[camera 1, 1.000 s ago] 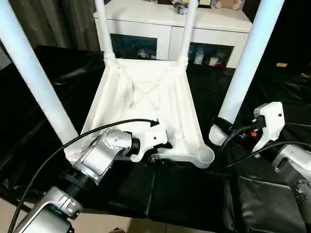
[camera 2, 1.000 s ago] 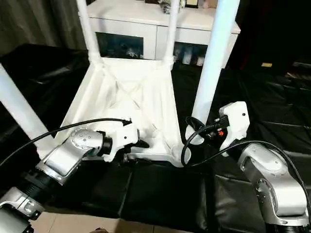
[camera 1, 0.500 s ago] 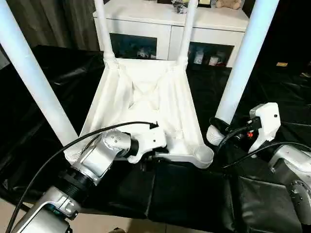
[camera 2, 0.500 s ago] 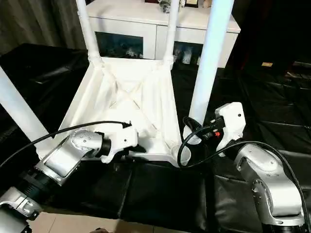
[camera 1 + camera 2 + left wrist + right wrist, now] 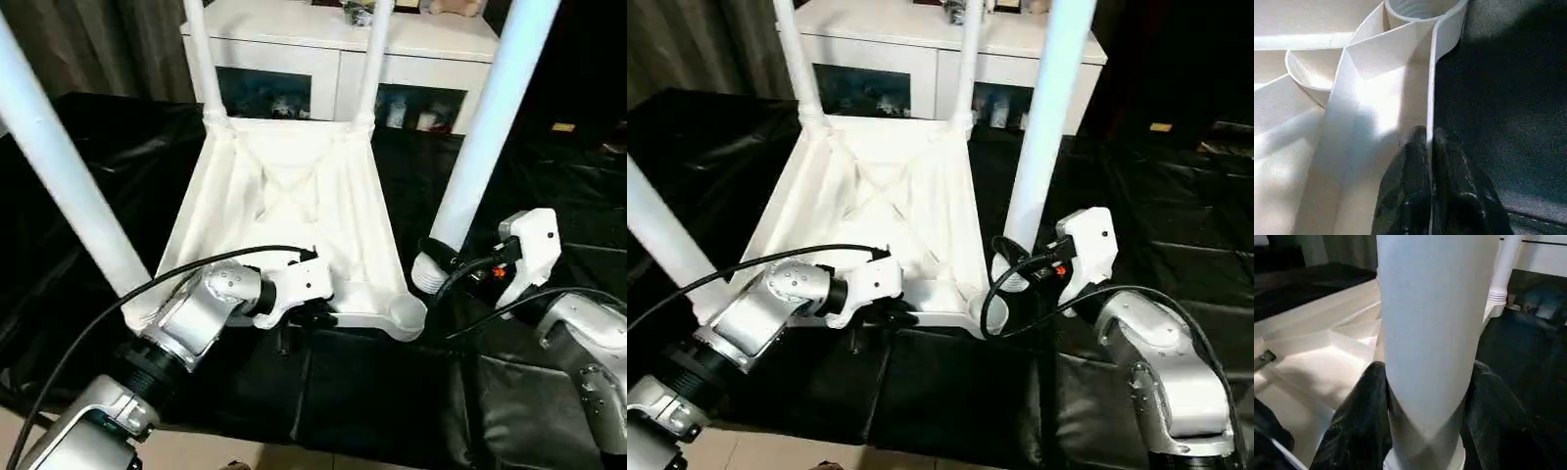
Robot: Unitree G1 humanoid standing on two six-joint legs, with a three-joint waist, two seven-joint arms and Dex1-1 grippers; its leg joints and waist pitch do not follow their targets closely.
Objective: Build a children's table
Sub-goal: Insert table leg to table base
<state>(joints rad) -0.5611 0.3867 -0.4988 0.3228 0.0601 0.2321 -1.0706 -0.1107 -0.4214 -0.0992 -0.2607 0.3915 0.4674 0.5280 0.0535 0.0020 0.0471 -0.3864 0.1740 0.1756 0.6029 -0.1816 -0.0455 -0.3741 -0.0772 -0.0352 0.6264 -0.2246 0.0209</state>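
The white tabletop (image 5: 294, 206) lies upside down on black cloth, ribbed underside up. Three white legs stand in its sockets: far left (image 5: 199, 59), far right (image 5: 374, 69) and near left (image 5: 64, 166). The near right socket (image 5: 407, 315) is empty. My left gripper (image 5: 315, 315) is at the near edge, and in the left wrist view its fingers (image 5: 1410, 171) are shut on the thin raised rim (image 5: 1432, 88). My right gripper (image 5: 438, 262) is shut around the base of the fourth leg (image 5: 480, 137), which stands upright just right of the empty socket. Both black fingers (image 5: 1359, 426) hug that leg (image 5: 1435, 318).
A white cabinet (image 5: 333, 49) with dark glass doors stands close behind the tabletop. Crumpled black cloth (image 5: 372, 392) covers the work surface all around. A black cable (image 5: 196, 266) loops over my left forearm, and another (image 5: 460, 279) runs by my right wrist.
My left gripper's fingers have closed onto the tabletop's near rim. My right gripper still holds the leg in about the same place. The camera has shifted slightly.
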